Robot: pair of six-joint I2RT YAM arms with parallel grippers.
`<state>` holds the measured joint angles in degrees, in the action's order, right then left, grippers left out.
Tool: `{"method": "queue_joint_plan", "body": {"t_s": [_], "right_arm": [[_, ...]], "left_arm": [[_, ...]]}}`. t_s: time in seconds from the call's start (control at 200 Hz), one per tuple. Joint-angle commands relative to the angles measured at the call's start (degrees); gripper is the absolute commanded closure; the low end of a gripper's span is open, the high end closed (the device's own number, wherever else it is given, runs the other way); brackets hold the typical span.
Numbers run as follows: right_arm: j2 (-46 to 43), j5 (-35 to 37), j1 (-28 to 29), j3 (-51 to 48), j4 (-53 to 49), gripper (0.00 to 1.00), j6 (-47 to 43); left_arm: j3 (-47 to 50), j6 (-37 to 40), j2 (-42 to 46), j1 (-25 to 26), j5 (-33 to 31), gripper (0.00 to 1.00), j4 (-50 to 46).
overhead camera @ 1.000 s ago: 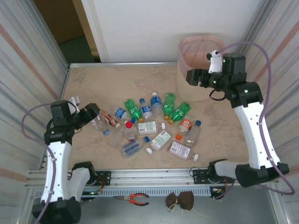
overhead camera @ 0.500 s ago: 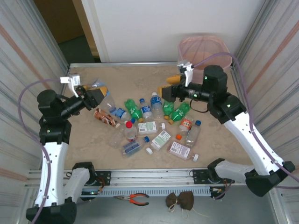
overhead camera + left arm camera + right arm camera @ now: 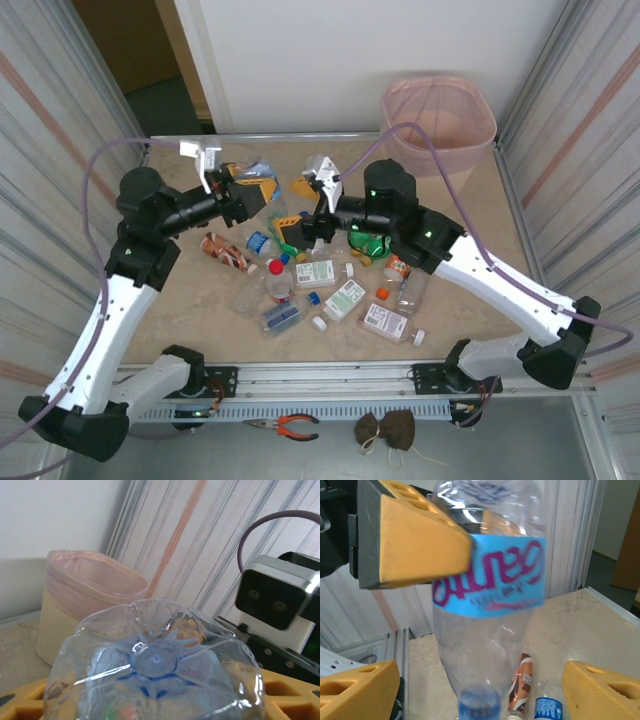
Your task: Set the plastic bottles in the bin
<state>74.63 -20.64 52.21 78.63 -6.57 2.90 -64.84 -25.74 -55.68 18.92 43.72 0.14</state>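
Overhead: two robot arms reach in over a marble-look table (image 3: 190,300), meeting mid-table, left of the bin (image 3: 395,135) and nearer the robot than it. The bin is a cream wastebasket w/ a pink bag liner over its rim, standing at the far right corner, upright. L gripper (image 3: 258,185) is clamped on a clear bottle (image 3: 490,630) w/ a blue label. In the R wrist view one yellow finger (image 3: 420,545) presses the bottle's side at label height, and the blue cap points down in that view. In the L wrist view the bottle's moulded base (image 3: 155,665) sits btwn yellow finger edges, w/ the bin (image 3: 75,610) beyond it to the left and the other arm's camera housing to the right. R gripper (image 3: 480,690) has its jaws spread wide, one yellow finger each side of the bottle's lower half, w/ a gap showing on both sides and no contact visible. The held bottle is well apart from the bin, off its left side, above the table. The other bottles (image 3: 330,270) lie loose on the table in a cluster left of the bin and closer to the robot: green ones, clear blue-capped ones, flat white-label ones, orange-capped ones, plus a brown-label one at the cluster's end farthest from the bin. Red-handled pliers (image 3: 290,427) lie on the front rail, far from the bin.
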Motion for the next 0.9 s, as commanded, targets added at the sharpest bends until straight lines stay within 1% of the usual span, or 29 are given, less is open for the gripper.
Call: {"method": "queue_joint_plan", "body": {"t_s": [0.0,0.18,0.245,0.471,0.641,0.792,0.892], "right_arm": [[0.46,3.76,1.07,1.30,5.49,0.16,-1.55],[2.81,9.45,1.32,0.86,9.38,0.19,-1.27],[3.80,9.33,1.32,1.25,9.96,0.20,-1.34],[6.46,9.10,0.71,2.37,10.17,0.31,-1.42],[5.72,7.74,0.18,1.22,12.01,0.43,-0.73],[5.61,7.26,-0.65,1.48,10.97,0.51,0.01],[5.27,6.15,-1.74,1.67,10.45,0.53,0.89]], "left_arm": [[-2.93,0.78,-1.18,1.36,-2.99,0.41,1.89],[-2.66,-0.66,-1.81,2.35,-3.27,0.40,3.95],[-2.40,-0.87,-1.87,2.65,-3.88,0.40,4.61],[-3.24,-1.03,-2.84,3.36,-3.81,0.39,5.18],[-3.45,-0.22,-3.27,3.55,-3.99,0.38,3.86],[-3.30,0.60,-3.27,3.50,-5.30,0.35,3.12],[-3.45,0.60,-3.16,3.47,-6.31,0.25,2.79]]}}
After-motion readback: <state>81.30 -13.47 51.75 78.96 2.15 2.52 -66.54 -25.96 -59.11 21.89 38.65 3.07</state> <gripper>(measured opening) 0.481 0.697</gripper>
